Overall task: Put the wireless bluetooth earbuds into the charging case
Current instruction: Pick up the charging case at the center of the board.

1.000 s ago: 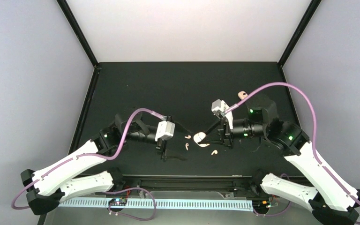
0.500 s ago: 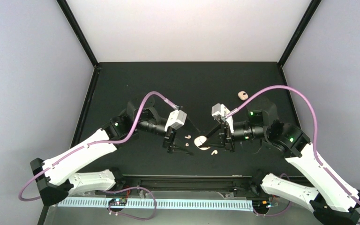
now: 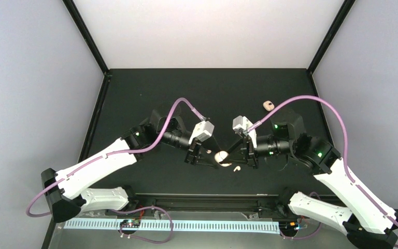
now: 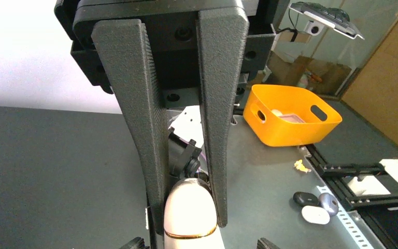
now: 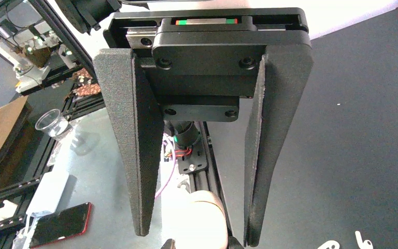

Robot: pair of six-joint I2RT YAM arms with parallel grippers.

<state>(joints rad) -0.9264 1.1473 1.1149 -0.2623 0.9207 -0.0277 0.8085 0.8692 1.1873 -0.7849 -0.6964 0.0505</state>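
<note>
the charging case (image 4: pixel 189 210) is being gripped by the left gripper (image 4: pixel 189 225): the fingers are being set narrow, with both inner faces touching the cream shell near its gold band. the right gripper (image 5: pixel 197 237) is being presented wide, with the same case lying between its fingertips and a gap showing on either side. two of the wireless bluetooth earbuds (image 5: pixel 361 238) are being shown loose on the black table (image 5: pixel 373 129), just beside the right gripper, outside the span of its fingers and apart from the case.
</note>
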